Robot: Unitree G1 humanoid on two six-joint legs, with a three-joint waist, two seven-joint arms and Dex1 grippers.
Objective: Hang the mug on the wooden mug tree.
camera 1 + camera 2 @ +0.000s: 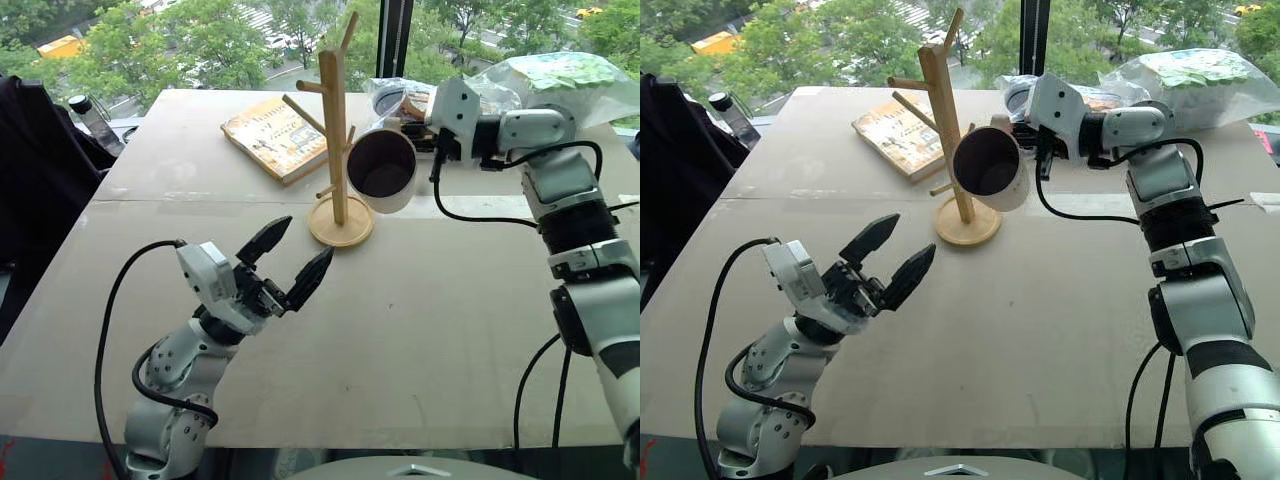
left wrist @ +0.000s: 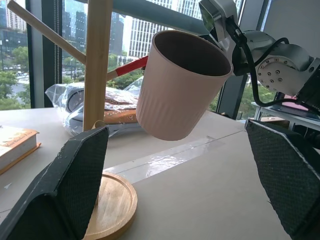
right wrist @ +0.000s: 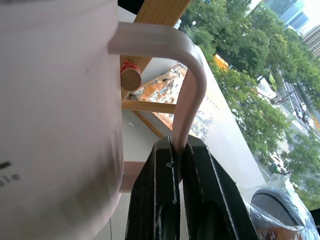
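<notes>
The cream-white mug hangs in the air, tilted somewhat from upright with its dark inside facing me, just right of the wooden mug tree. My right gripper is shut on the mug's loop handle, close to a peg tip. The tree stands upright on its round base at mid-table. My left gripper is open and empty, well above the table, left of and nearer than the tree, and pointing toward the tree. In its wrist view the mug shows beside the post.
A book lies behind and left of the tree. Plastic-wrapped items sit at the back right of the table. A dark bottle and black fabric are at the left edge.
</notes>
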